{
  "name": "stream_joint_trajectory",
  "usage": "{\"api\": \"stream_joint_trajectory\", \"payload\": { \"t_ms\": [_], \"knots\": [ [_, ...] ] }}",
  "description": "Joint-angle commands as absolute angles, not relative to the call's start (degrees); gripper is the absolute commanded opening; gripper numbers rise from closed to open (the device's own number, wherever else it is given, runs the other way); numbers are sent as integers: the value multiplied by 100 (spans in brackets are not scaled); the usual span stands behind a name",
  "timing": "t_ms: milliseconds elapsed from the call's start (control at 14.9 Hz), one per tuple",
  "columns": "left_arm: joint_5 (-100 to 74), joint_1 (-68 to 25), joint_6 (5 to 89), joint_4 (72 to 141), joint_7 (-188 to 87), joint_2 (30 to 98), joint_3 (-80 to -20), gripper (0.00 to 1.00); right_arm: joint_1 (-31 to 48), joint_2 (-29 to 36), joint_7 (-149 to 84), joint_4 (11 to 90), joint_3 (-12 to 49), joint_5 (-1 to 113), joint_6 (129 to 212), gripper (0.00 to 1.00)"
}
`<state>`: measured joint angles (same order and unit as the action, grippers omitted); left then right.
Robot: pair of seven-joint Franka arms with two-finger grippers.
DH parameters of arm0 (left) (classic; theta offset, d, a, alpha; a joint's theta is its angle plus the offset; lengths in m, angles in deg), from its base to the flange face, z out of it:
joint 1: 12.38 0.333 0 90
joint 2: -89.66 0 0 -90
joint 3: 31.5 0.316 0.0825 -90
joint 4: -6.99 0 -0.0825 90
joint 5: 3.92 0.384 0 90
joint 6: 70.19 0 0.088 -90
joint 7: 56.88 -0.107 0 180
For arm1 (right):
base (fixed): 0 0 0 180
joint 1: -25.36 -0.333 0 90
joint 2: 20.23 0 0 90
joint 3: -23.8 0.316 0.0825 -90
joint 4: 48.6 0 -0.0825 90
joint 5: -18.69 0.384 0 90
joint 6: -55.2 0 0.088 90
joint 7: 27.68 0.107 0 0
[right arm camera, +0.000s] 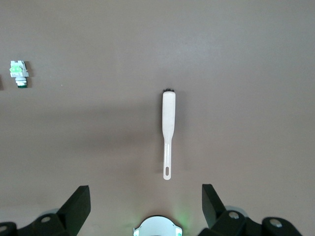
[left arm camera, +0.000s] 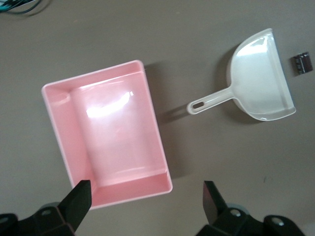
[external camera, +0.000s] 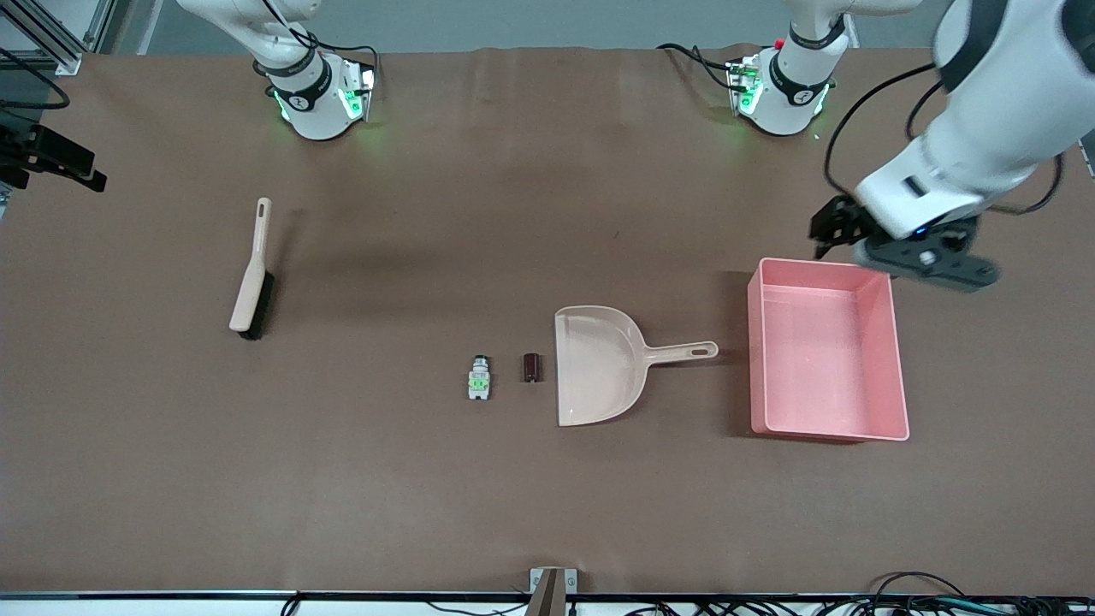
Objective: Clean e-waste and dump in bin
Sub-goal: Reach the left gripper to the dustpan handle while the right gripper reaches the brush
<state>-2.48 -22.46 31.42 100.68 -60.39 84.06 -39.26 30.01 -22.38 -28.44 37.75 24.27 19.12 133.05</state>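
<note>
**Nothing swept yet: both tools untouched**

Left end effector (external camera: 885, 248), seen from the front, hangs released over the bin (external camera: 890, 359) rim nearest my bases. On the worktop (external camera: 547, 496) the switch (external camera: 479, 377) and maroon cylinder (external camera: 532, 367) lie just beside the dustpan (external camera: 599, 364) mouth; the brush (external camera: 252, 269) lies well apart, toward my right arm's end.

From my left wrist, spread fingers (left arm camera: 78, 201) frame the empty bin (left arm camera: 54, 123), with the dustpan (left arm camera: 261, 73) near.

From my right wrist, the right end effector (right arm camera: 145, 206) hovers released over the brush (right arm camera: 168, 128). I judge I'm at the start: next, descend squarely onto each handle.
</note>
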Motion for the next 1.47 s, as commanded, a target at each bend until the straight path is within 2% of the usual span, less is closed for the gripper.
{"api": "stream_joint_trajectory", "payload": {
  "t_ms": [0,536,1006,1408],
  "knots": [
    [98,-2783,3509,9989,-6180,7948,-3888,100,3028,-2269,-2874,4147,2468,1974,13509,100],
    [539,-3409,4274,9954,-6731,6901,-3906,100,3046,-2479,-2874,5878,2459,1992,14941,100],
    [1031,-3672,4671,9770,-7786,6102,-3941,97,3212,-2638,-2874,7320,2433,1992,15433,100],
    [1031,-3664,4943,9584,-9306,5530,-3950,93,3248,-2832,-2900,8708,2424,1992,17014,100]
  ]
}}
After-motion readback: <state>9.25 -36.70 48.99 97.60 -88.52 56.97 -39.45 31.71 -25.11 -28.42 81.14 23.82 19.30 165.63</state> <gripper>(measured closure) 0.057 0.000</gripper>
